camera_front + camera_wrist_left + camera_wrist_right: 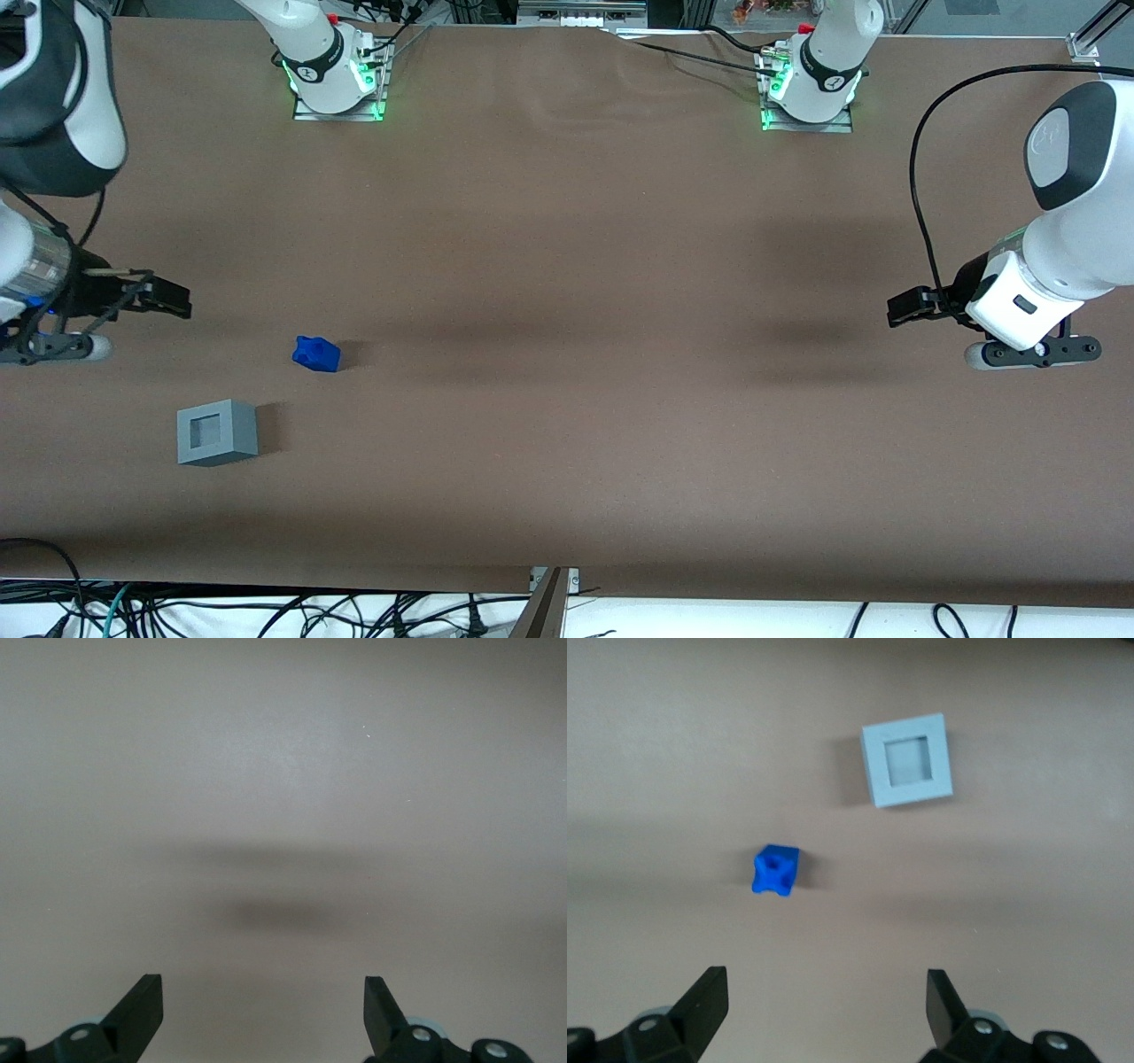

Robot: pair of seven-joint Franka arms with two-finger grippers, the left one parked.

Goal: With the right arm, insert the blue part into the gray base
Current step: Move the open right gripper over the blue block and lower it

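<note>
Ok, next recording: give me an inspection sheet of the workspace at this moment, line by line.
Surface: brown table, bare apart from the two parts.
Blue part: lying loose on the table, not gripped, apart from the base.
Gray base: recess facing up and unfilled; nearer the front camera than the blue part.
Clutter: nothing seen.
Gripper: right arm's, raised at the working arm's end of the table, fingers open, holding nothing; it is clear of both parts.
Cables: thin black cable along the right arm; loose cables below the table's near edge.
Surroundings: two arm bases with green lights.
</note>
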